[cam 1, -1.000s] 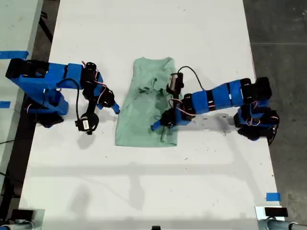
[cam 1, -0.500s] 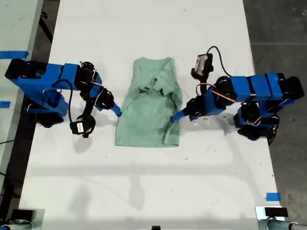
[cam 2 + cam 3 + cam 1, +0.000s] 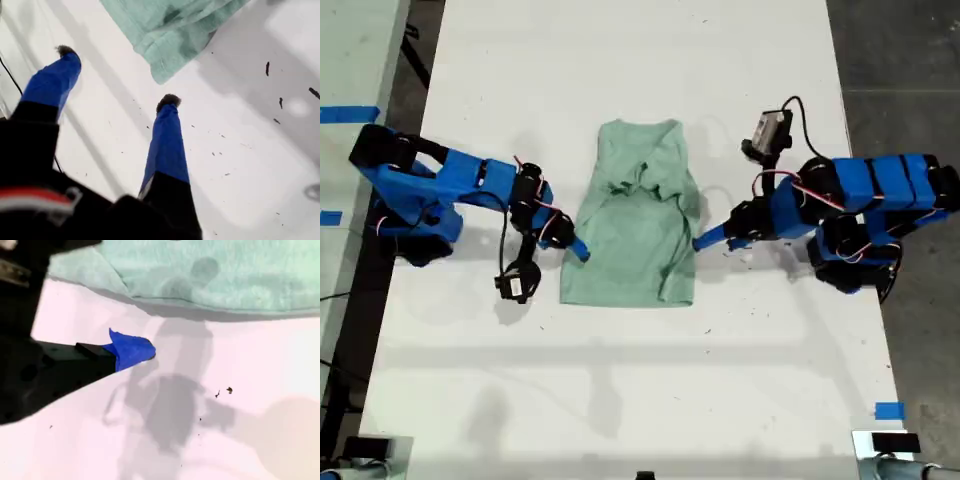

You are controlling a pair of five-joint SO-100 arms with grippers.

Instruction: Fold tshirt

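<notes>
Change against the frame 0.5 s earlier: my first pincer (image 3: 706, 240), on the arm at the exterior view's right, has drawn slightly farther off the tshirt (image 3: 630, 240), while my second pincer (image 3: 577, 248), on the arm at the exterior view's left, has moved lower in that view and in against the garment's edge. The tshirt lies where it did. Count: 1 tshirt, 2 arms, 2 pincers, 1 counter (image 3: 620, 400). The tshirt is soft, pale mint-green cloth, lying flat near the middle of the counter with its neck toward the exterior view's top, both sides folded inward and wrinkles across the chest. In the first wrist view, my first pincer (image 3: 117, 75) stands wide apart, with 2 blue fingers (image 3: 167, 145) tipped in dark pads, holding nothing; a stitched hem corner of the tshirt (image 3: 170, 25) lies just beyond the tips, not touching. In the second wrist view only 1 blue finger (image 3: 131, 350) shows, near the straight edge of the tshirt (image 3: 210, 275), so I cannot tell how wide my second pincer stands. The counter is smooth, white and marked with small dark specks.
</notes>
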